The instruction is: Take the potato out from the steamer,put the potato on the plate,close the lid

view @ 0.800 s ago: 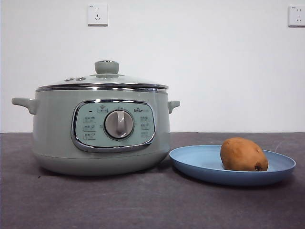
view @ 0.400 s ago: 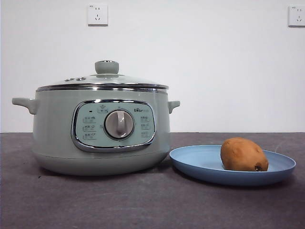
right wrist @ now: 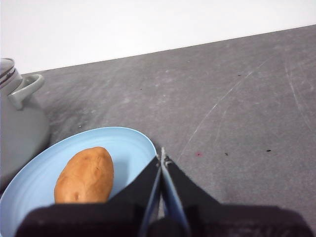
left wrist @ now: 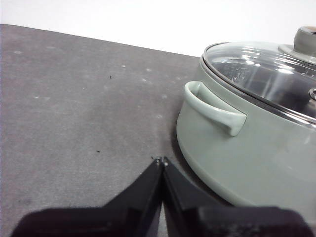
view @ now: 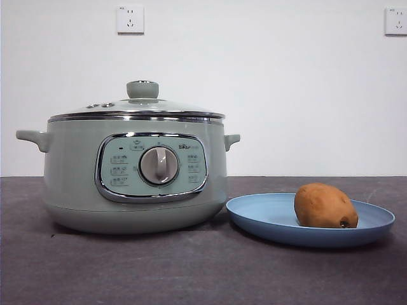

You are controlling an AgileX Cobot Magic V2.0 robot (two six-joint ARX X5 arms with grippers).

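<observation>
**Inspector:** Where do the task items stand?

**Assistant:** The potato (view: 324, 206) lies on the light-blue plate (view: 267, 216), toward its far-right side in the front view, dark spot at the end facing the camera. The plate sits just beside the steamer (view: 70, 184). The glass lid (view: 137, 108) rests level on the steamer, chrome rim seated all round as far as the front view shows, green knob upright.

**Inspector:** And the tools?

**Assistant:** The left gripper (left wrist: 162, 160) has its jaws pressed together, holding nothing, above the table (left wrist: 74, 108) drawn back well short of the steamer. The right gripper (right wrist: 161, 157) is likewise clenched on nothing, tips drawn back well short of the plate.

**Inspector:** Assessment?

**Assistant:** By my judgement all three steps appear done. Nothing remains to be done: both arms are already drawn back and at rest, the left clear of the handle and the right clear of the plate's rim and the potato.
</observation>
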